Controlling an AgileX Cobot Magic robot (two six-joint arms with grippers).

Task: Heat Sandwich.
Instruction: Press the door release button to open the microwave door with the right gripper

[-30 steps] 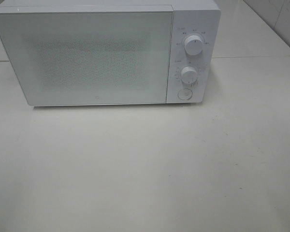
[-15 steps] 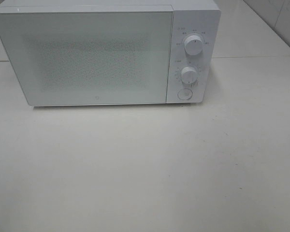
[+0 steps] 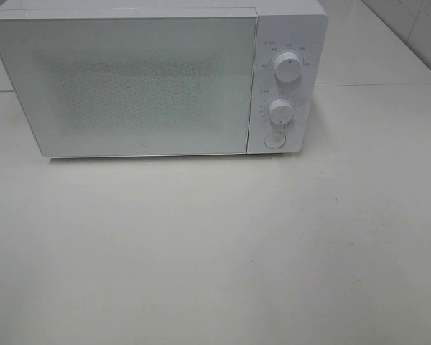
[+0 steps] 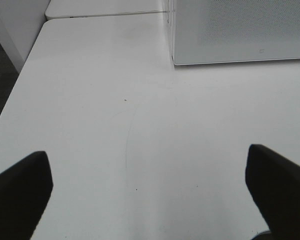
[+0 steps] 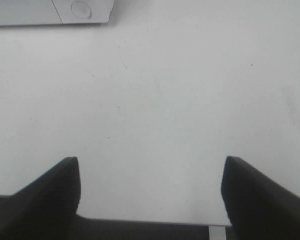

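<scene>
Jaws wide, seemingly empty, sandwich unseen

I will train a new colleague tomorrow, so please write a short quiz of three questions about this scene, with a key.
1. True or false: the microwave is shut.
2. Choose one: what is between the fingers of the left gripper? A) a sandwich B) a plate C) nothing
3. Fill the gap: on the microwave's panel, ___ round knobs sit above the round button.

Key: 1 true; 2 C; 3 two.
</scene>
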